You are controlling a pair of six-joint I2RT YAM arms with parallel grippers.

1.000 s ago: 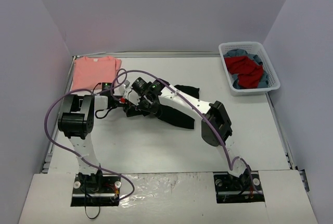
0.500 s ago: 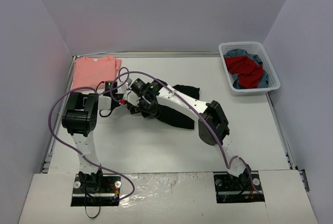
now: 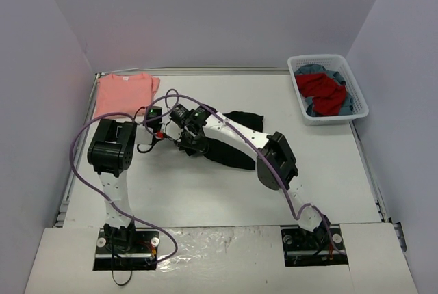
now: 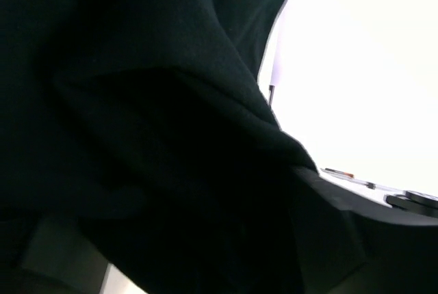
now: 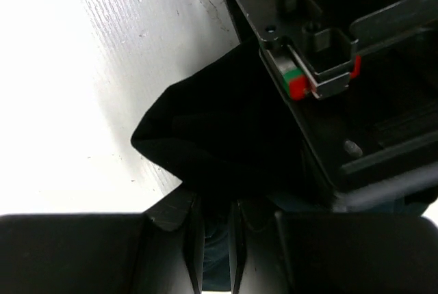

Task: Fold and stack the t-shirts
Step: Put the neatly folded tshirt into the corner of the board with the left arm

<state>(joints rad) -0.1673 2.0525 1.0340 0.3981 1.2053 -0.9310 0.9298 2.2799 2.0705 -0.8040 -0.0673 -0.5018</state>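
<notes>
A black t-shirt (image 3: 236,150) lies crumpled at mid-table. Its left edge is bunched up where both grippers meet. My right gripper (image 5: 215,205) is shut on a fold of that black t-shirt (image 5: 205,137), and a bit of blue cloth shows between its fingers. In the top view the right gripper (image 3: 183,138) sits just right of my left gripper (image 3: 163,132). The black t-shirt (image 4: 150,123) fills the left wrist view and drapes between widely parted jaws. A salmon-pink t-shirt (image 3: 123,93) lies flat at the far left corner.
A white basket (image 3: 358,89) at the far right holds red and blue clothes. The left arm's body (image 5: 315,68) is close above the right gripper's fingers. Purple cables (image 3: 79,154) loop around both arms. Grey walls enclose the table.
The left wrist has shifted right, closer to the right gripper. The right arm's elbow has drifted a little left. The right gripper's hold on the black cloth is unchanged.
</notes>
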